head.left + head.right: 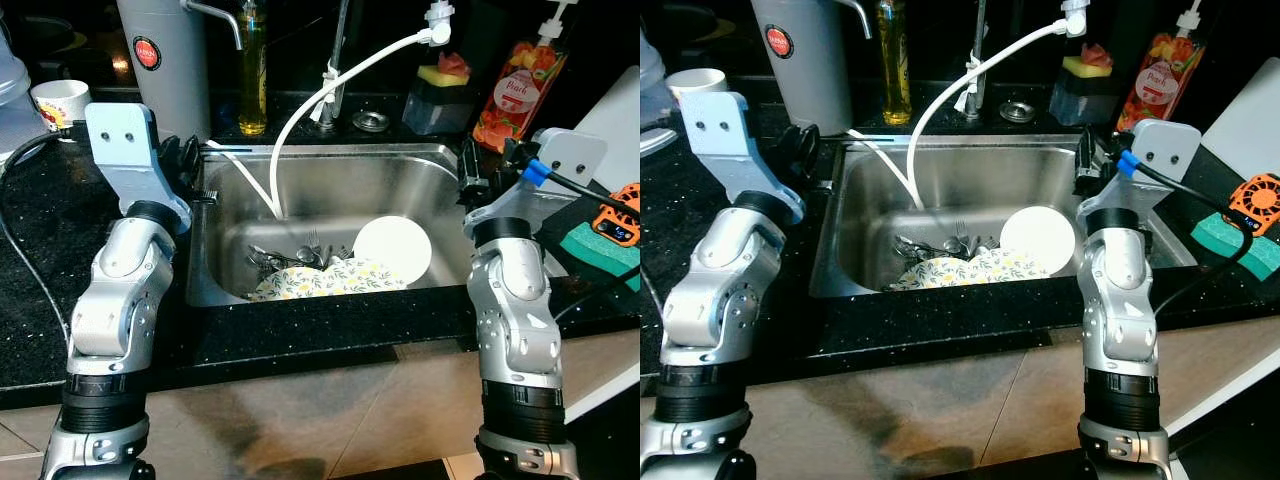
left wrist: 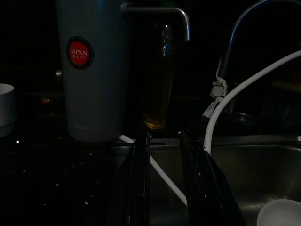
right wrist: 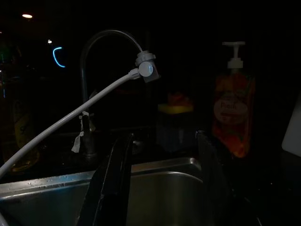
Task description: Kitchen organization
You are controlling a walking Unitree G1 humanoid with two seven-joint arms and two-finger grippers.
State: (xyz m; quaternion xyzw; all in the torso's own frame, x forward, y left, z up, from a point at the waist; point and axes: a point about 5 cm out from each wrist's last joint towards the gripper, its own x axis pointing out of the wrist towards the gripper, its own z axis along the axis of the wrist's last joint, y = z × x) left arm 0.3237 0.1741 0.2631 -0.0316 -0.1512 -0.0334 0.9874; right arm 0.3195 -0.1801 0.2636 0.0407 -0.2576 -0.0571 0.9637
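One white plate (image 1: pixel 393 248), one floral plate (image 1: pixel 320 280) and several forks (image 1: pixel 300 255) lie in the sink (image 1: pixel 330 170); a white hose (image 1: pixel 300 110) dangles in. Left gripper (image 2: pixel 164 179) and right gripper (image 3: pixel 162 179) hover released at the sink's corners.

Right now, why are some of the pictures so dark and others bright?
Both eye views are bright and sharp: the sink shines and the white bowl glares a little. Left wrist view is dim, though the grey jug and the left claw show. Right wrist view is darkest; the hose and soap bottle show plainly, but the right claw barely shows.
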